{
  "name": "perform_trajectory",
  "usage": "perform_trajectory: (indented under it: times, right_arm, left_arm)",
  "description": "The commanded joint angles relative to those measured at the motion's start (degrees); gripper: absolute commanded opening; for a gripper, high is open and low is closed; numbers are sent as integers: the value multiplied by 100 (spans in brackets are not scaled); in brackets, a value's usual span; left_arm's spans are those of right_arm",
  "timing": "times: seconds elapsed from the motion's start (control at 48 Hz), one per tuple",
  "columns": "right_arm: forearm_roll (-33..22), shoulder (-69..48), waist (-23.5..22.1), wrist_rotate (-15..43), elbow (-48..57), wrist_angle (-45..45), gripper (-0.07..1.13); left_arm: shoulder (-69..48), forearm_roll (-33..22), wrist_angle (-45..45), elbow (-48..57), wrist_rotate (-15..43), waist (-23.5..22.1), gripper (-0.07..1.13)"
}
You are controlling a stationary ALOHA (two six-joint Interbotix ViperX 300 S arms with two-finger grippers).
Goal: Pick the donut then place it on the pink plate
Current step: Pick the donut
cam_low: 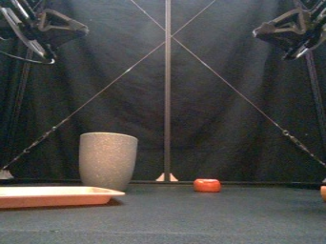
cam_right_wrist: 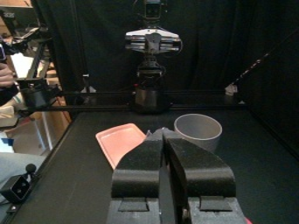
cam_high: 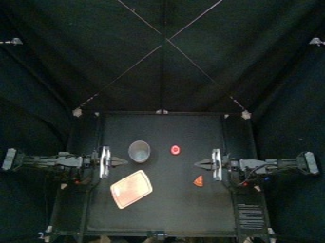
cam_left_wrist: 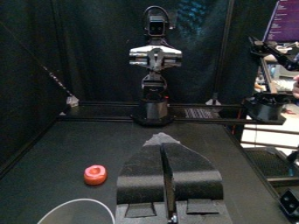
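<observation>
I have both arms parked at the table's (cam_high: 178, 204) side edges, and neither carries anything. The left gripper (cam_high: 112, 167) shows its jaws pressed together in its wrist view, with only a thin seam between them. The right gripper (cam_high: 216, 167) looks the same, closed on nothing. The donut (cam_high: 176, 149), a small red ring, lies flat on the table near the middle and a little toward the back, just beside the tall grey speckled cup (cam_high: 140, 149) but apart from it. From above, it sits toward the back and inward from both grippers. The right gripper looks the nearer of the two and has a clear line to it. The cup stands close to the left gripper's path. A ring has no long axis, so I judge that any approach angle would serve. The pink tray (cam_high: 131, 189) lies at the front left, close in front of the left gripper and across the middle from the right one. A small orange-red toy (cam_high: 199, 179) sits at the front right, near the right gripper. It is something to steer around. The grasp has not begun, and whichever gripper I send must first spread its jaws.
</observation>
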Motion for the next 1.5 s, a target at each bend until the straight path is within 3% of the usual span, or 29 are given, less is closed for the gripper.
perform_trajectory:
  times: [0.021,0.271,0.396,0.521,0.688,0.812,1.5]
  right_arm:
    - [9,176,-255,35,-149,-18,6]
    - [-9,1028,-1134,26,-413,-18,8]
    - [18,1564,-1529,35,-422,-44,17]
    - [62,2145,-1819,44,-439,-97,42]
    - [229,2795,-1925,35,-519,-492,87]
    - [290,3190,-2004,35,-624,-721,108]
    - [721,5326,-2549,35,-1521,-237,106]
  left_arm:
    - [79,9,18,-316,9,53,3]
    - [79,0,-9,-272,18,141,2]
    - [88,0,-9,-220,9,176,2]
    - [88,0,-18,-202,18,176,2]
    - [97,0,-18,-185,18,185,2]
    - [123,0,-9,-167,18,185,2]
    - [123,0,-44,79,18,237,2]
